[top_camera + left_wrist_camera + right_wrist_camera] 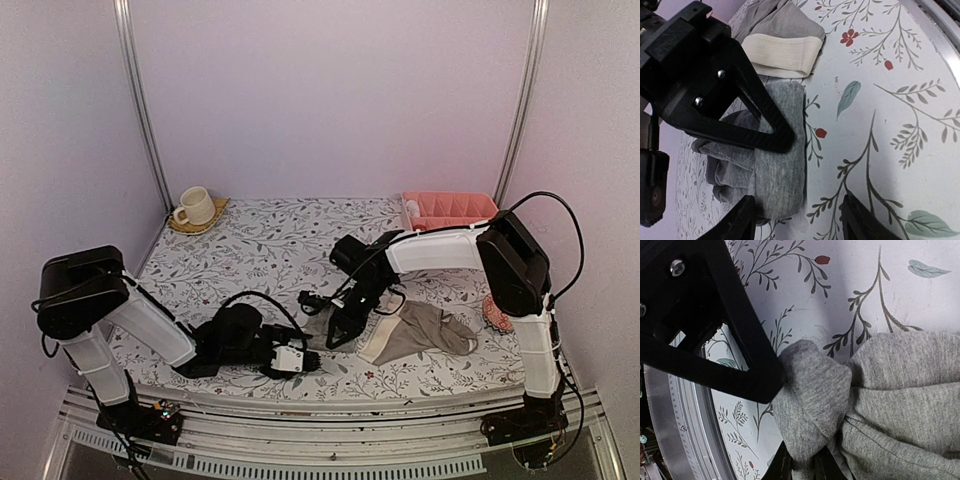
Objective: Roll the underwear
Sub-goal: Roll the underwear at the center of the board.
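Note:
The grey underwear (782,170) lies bunched and partly rolled near the table's front middle, small in the top view (320,322). My right gripper (803,471) is shut on a folded lump of it (815,390) and points down onto it (337,333). My left gripper (800,224) is open low over the table. Its left finger (742,220) sits at the roll's near end, and its right finger is over bare table. It reaches in from the left (303,361). The taupe underwear (425,328), with its cream waistband (782,54), lies flat just right of the grey one.
A cream cup on a saucer (195,207) stands at the back left. A pink bin (448,210) is at the back right. A pink knitted piece (497,313) sits by the right arm. The metal front rail (330,415) runs close below both grippers.

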Controlling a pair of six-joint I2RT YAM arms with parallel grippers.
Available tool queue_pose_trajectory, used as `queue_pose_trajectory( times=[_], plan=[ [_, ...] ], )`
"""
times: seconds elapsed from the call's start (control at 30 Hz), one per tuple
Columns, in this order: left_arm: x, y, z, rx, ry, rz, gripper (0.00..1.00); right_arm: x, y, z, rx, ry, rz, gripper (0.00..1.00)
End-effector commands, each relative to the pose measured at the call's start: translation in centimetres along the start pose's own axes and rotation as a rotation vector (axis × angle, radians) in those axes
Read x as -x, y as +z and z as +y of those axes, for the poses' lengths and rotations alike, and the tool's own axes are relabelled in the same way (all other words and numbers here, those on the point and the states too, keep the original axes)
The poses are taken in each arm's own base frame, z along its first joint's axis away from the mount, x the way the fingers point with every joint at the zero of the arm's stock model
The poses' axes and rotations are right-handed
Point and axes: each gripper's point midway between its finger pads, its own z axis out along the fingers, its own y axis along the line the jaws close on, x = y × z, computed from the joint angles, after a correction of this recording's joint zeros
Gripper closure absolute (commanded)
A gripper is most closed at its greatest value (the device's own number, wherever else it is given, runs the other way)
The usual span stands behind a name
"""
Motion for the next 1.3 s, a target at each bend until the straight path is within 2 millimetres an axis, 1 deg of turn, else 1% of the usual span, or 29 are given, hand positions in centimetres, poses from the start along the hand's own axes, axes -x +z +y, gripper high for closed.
queue_pose_trajectory(
  times=[0.0, 0.07, 0.23, 0.37, 0.53, 0.73, 0.8, 0.83, 0.93, 0.97, 1.07, 1.17, 1.27],
  plan=[
    [0.1, 0.9, 1.4, 0.112, 0.055, 0.04, 0.4, -1.6, 1.4, -0.1, 0.033, 0.039, 0.048, 0.87],
    [0.3, 1.1, 1.0, 0.111, 0.068, 0.038, 0.4, -1.6, 1.4, -0.1, 0.033, 0.04, 0.048, 0.87],
    [-0.2, 1.8, -0.1, 0.093, 0.101, 0.065, 0.4, -1.7, 1.5, -0.2, 0.034, 0.041, 0.052, 0.87],
    [-0.9, 2.5, -0.6, 0.088, 0.12, 0.099, 0.46, -1.9, 1.7, -0.3, 0.034, 0.044, 0.057, 0.87],
    [-1.4, 2.7, -1.1, 0.076, 0.132, 0.115, 0.7, -1.9, 1.6, -0.3, 0.028, 0.041, 0.058, 0.87],
    [-1.6, 2.9, -1.4, 0.057, 0.126, 0.131, 0.92, -1.8, 1.3, -0.3, 0.017, 0.034, 0.053, 0.86],
    [-1.6, 3.0, -1.6, 0.042, 0.117, 0.134, 0.96, -1.7, 1.0, -0.4, -0.002, 0.031, 0.048, 0.8],
    [-1.7, 3.1, -1.7, 0.03, 0.112, 0.136, 1.0, -1.6, 0.7, -0.4, -0.015, 0.027, 0.04, 0.75],
    [-1.6, 3.2, -2.1, -0.015, 0.082, 0.144, 1.0, -1.0, -0.7, -0.3, -0.07, 0.016, -0.003, 0.64],
    [-1.5, 3.2, -2.3, -0.04, 0.071, 0.144, 1.0, -0.6, -1.7, 0.2, -0.089, 0.006, -0.031, 0.61],
    [-1.5, 3.4, -2.9, -0.106, 0.031, 0.149, 1.0, -0.1, -3.7, 1.1, -0.135, -0.01, -0.094, 0.56],
    [-1.4, 3.4, -2.9, -0.164, -0.032, 0.15, 1.0, -0.4, -5.3, 1.3, -0.205, -0.007, -0.14, 0.51],
    [-1.3, 3.4, -2.4, -0.216, -0.102, 0.144, 1.0, -0.9, -6.9, 1.5, -0.274, 0.0, -0.2, 0.47]
  ],
)
